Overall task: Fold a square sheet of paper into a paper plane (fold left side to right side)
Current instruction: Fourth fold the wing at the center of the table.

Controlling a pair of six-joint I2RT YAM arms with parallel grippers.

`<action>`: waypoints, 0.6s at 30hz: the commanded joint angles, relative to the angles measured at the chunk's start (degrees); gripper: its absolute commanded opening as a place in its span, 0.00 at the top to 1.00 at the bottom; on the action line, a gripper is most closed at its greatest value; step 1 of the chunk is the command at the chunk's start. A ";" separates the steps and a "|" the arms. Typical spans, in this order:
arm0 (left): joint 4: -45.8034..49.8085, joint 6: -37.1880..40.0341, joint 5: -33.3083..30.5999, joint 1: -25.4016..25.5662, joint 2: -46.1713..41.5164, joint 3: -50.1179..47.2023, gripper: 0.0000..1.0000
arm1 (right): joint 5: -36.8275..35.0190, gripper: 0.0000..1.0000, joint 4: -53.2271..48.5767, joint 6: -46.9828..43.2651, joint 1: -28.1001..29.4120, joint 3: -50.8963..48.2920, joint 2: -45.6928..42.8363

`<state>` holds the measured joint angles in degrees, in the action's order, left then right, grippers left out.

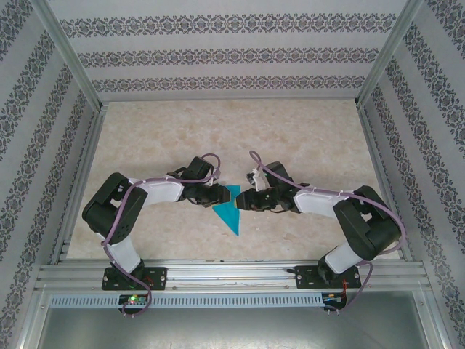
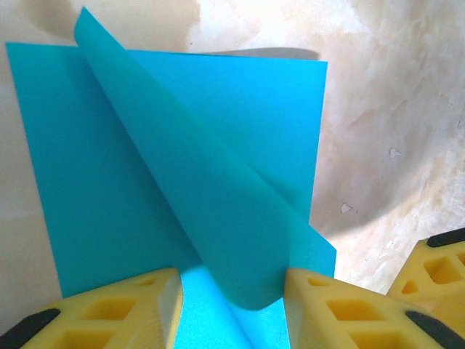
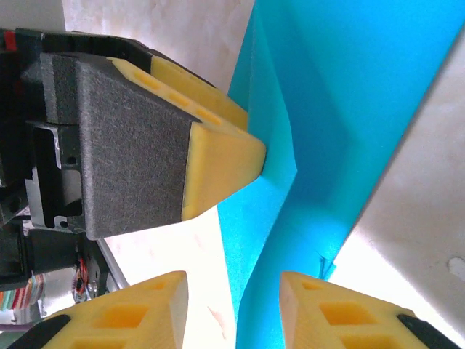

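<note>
The square sheet of paper, teal-blue, lies mid-table folded into a pointed triangle with its tip toward the near edge. In the left wrist view the paper has one flap curled over diagonally, and the rounded fold rests between my left gripper's parted yellow fingers, against the right one. From above, the left gripper sits on the paper's left edge. My right gripper is at its right edge. Its jaws stand open astride a raised edge of the paper, without pinching it. The left gripper's fingertip presses on the sheet.
The table is pale marbled beige, fenced by patterned walls and aluminium posts. A metal rail with both arm bases runs along the near edge. The right gripper's yellow finger shows at the left wrist view's lower right.
</note>
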<state>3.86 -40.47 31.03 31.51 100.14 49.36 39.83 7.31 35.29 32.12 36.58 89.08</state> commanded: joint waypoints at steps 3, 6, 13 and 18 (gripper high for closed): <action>6.29 1.63 -5.60 0.40 1.29 -1.28 0.57 | 0.86 0.63 2.19 1.58 1.62 1.09 3.20; 6.29 1.68 -5.58 0.40 1.21 -1.33 0.56 | 0.43 0.64 2.69 1.96 2.23 1.98 5.12; 6.34 1.71 -5.65 0.45 1.06 -1.43 0.56 | -0.06 0.74 3.46 2.16 2.40 2.36 6.55; 6.25 1.72 -5.78 0.48 1.11 -1.44 0.57 | -0.66 0.89 2.60 1.73 2.37 2.36 7.07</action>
<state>3.86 -40.47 31.00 31.53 100.14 49.36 39.88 9.69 37.69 34.02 37.78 95.20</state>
